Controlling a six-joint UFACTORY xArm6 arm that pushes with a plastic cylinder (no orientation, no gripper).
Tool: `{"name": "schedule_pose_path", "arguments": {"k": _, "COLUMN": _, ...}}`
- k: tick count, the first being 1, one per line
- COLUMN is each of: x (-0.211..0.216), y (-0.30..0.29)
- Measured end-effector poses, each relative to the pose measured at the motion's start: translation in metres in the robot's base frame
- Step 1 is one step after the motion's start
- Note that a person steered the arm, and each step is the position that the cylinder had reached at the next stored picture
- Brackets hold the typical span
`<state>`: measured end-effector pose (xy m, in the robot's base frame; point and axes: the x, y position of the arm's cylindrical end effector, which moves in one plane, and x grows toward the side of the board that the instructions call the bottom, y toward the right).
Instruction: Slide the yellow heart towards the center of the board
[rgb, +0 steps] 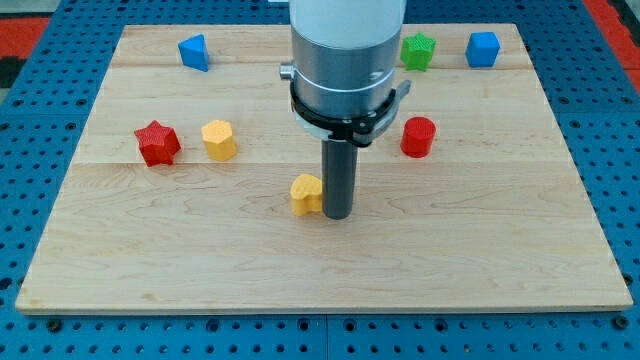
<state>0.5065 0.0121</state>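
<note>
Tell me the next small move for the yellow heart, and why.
Probably a short push toward the view's top and slightly right. The yellow heart sits a little below and left of the board's middle, and my tip stands against its right side, so I would first step round to its lower left.
</note>
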Motion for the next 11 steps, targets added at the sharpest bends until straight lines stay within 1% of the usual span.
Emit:
{"name": "schedule_pose_path", "arguments": {"k": 1, "x": 0.038, "y": -0.007}}
{"name": "schedule_pose_path", "arguments": {"k": 2, "x": 0.029, "y": -0.032}}
{"name": "schedule_pose_path", "arguments": {"k": 3, "x": 0.009, "y": -0.042}}
{"name": "schedule_pose_path", "arguments": {"k": 5, "x": -0.022, "y": -0.042}}
{"name": "schedule_pose_path", "arguments": {"k": 8, "x": -0.05, "y": -0.001}}
{"name": "schedule_pose_path", "arguments": {"k": 9, "x": -0.067, "y": 0.0}}
{"name": "schedule_pose_path", "arguments": {"k": 10, "x": -0.073, "y": 0.0}}
{"name": "schedule_pose_path", "arguments": {"k": 11, "x": -0.05, "y": 0.001}}
